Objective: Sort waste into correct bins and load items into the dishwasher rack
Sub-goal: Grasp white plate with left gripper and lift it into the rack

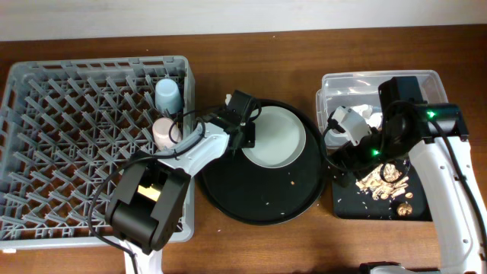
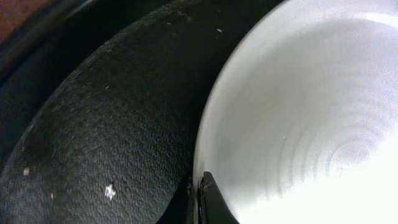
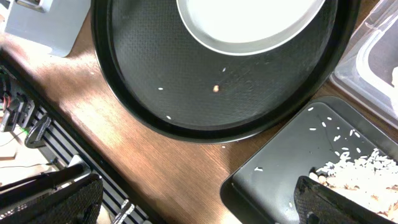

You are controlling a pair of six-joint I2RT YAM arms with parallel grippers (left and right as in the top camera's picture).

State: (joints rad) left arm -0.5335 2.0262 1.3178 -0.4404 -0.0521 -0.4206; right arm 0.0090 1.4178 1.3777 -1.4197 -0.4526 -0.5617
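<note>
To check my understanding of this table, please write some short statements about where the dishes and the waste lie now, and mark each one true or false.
1. The blue cup stands in the dishwasher rack. True.
2. The pale plate lies in the rack. False: it lies on the round black tray.
3. The food scraps lie on the flat black tray. True.
4. The pink cup stands on the round tray. False: it is in the rack, next to the blue cup.

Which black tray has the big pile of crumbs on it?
The small rectangular black tray, far right. The big round tray holds just the plate and stray specks.
</note>
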